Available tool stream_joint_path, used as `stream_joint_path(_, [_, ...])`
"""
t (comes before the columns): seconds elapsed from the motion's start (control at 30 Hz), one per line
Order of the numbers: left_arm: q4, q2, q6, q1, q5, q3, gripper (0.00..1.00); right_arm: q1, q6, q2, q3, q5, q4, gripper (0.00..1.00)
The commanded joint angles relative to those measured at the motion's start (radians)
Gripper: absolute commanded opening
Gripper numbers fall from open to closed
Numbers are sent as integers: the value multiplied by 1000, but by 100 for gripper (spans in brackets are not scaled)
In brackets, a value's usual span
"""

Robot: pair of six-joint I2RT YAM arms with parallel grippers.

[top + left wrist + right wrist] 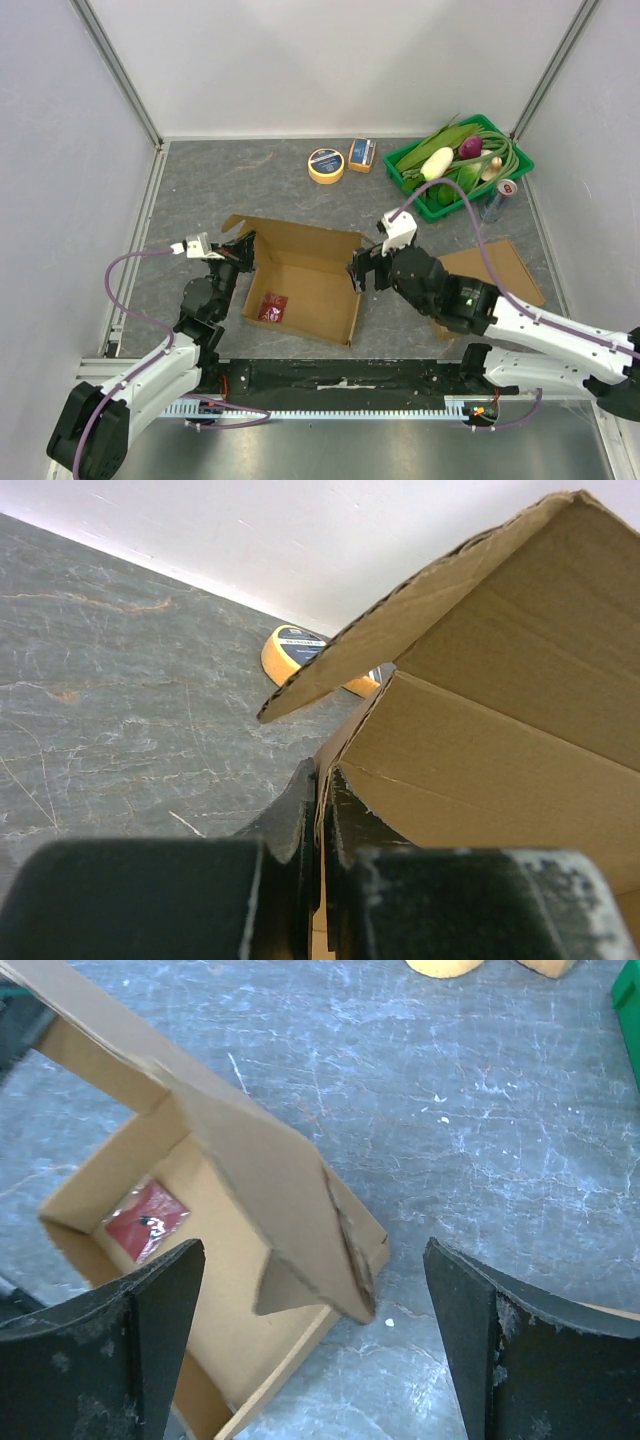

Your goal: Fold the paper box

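Observation:
An open brown cardboard box [305,285] lies in the middle of the table with a small red packet [272,307] on its floor. My left gripper [243,250] is shut on the box's left wall [325,810], with a flap [440,590] raised above it. My right gripper [360,270] is open at the box's right side, its fingers [130,1330] astride the right corner flap [290,1220] without touching it. The red packet also shows in the right wrist view [145,1220].
A flat cardboard sheet [495,270] lies under the right arm. A yellow tape roll [326,165] and a small box [362,154] sit at the back. A green tray [515,175] of vegetables and a can [503,192] stand at back right.

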Motion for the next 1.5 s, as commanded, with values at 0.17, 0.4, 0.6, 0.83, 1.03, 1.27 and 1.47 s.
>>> stream_joint_path(0.17, [-90, 18, 49, -7, -25, -75, 2, -23, 173, 169, 357, -137, -500, 84])
stream_joint_path(0.4, [-112, 2, 29, -7, -80, -76, 2, -9, 242, 252, 316, 38, -465, 51])
stream_joint_path(0.6, [-54, 93, -57, -9, -153, 6, 2, -11, 287, 308, 280, 343, -253, 1])
stream_joint_path(0.83, [-5, 263, -66, -7, -174, 146, 2, -69, 300, 428, 397, 362, -146, 0])
stream_joint_path(1.03, [57, 382, -42, -9, -151, 226, 2, -115, 297, 456, 382, 371, -48, 0])
stream_joint_path(1.27, [-48, 418, 64, -9, -108, 387, 2, -208, 224, 471, 414, 284, 19, 0])
stream_joint_path(1.47, [72, 475, 96, -7, -88, 364, 2, -210, 97, 431, 192, 186, 282, 0])
